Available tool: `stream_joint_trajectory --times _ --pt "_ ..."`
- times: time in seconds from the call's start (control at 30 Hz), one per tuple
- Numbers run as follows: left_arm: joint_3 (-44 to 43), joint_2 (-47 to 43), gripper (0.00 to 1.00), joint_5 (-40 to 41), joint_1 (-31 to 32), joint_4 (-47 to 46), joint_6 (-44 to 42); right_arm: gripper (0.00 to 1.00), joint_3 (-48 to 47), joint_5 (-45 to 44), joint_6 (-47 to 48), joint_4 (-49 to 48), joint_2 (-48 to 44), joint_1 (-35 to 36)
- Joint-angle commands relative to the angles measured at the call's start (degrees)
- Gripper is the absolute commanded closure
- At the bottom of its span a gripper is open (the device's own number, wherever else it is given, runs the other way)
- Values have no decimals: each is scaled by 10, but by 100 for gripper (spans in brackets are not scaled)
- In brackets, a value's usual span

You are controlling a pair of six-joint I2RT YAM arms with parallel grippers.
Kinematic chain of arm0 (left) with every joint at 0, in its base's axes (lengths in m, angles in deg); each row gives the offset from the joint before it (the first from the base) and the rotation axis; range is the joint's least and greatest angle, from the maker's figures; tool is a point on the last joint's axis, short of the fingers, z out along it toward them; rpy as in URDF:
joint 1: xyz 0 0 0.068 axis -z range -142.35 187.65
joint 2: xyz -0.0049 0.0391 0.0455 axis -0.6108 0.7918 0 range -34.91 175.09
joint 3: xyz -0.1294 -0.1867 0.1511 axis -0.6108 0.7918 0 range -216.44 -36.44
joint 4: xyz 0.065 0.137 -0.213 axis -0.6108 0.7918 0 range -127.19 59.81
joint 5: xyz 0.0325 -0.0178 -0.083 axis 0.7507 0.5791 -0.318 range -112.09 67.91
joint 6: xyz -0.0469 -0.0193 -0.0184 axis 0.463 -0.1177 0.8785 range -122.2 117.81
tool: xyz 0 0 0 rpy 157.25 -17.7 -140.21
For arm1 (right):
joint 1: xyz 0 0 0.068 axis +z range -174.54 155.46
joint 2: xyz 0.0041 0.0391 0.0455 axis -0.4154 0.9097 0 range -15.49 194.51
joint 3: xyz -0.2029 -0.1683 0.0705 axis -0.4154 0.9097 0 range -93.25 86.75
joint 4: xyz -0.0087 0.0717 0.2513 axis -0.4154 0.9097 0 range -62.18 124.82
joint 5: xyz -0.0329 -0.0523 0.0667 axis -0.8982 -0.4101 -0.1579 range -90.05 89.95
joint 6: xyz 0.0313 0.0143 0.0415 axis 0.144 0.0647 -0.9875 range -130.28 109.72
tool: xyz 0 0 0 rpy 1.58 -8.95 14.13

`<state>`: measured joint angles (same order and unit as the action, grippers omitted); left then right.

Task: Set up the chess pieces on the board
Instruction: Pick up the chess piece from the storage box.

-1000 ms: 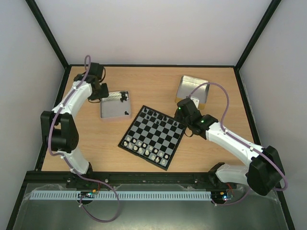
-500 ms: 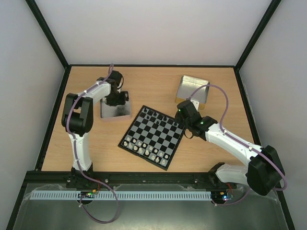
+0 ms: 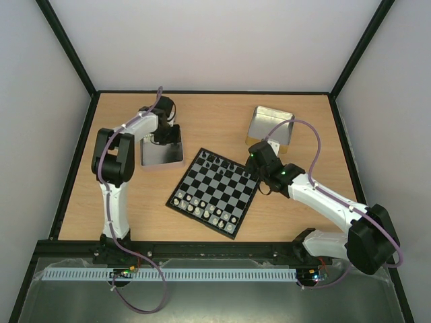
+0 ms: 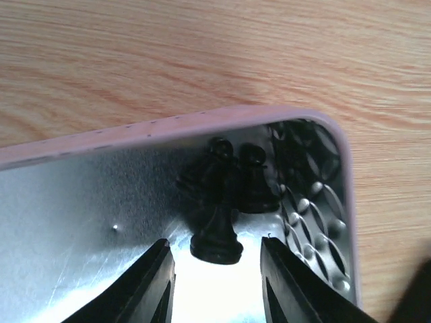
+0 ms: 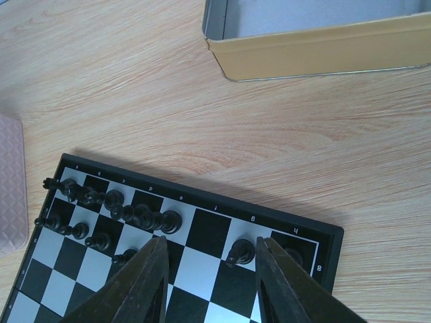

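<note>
Left end effector (image 4: 214, 243): released, straddling chess pieces (image 4: 229, 180) in a corner of the tray (image 4: 168, 124), frame centre.
Advice: pinch only the nearest piece, clear of its neighbours.
Right end effector (image 5: 210, 250): released, empty, above the board (image 5: 205, 232).

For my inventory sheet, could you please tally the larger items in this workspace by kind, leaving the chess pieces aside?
Metal trays: 2 (left tray, right tray)
Chessboard: 1
Robot arms: 2 (left arm, right arm)
Total: 5
</note>
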<state>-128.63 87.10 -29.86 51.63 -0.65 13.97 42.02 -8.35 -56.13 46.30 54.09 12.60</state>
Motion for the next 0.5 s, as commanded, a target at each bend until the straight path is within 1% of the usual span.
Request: stream_joint_trajectory --times 0.0,0.2,0.4,0.47 --pt "-13 21 65 -4 3 -7 -1 65 8 -12 -10 -6 -10 -1" --pt "-16 37 74 -7 2 -17 -5 66 9 -13 -12 -5 -14 -1" --pt "-21 40 89 -11 -1 -8 -7 66 12 -16 -15 -3 -23 -1" --pt "-18 32 90 -6 -1 -4 -8 66 10 -12 -17 -3 -25 -1"
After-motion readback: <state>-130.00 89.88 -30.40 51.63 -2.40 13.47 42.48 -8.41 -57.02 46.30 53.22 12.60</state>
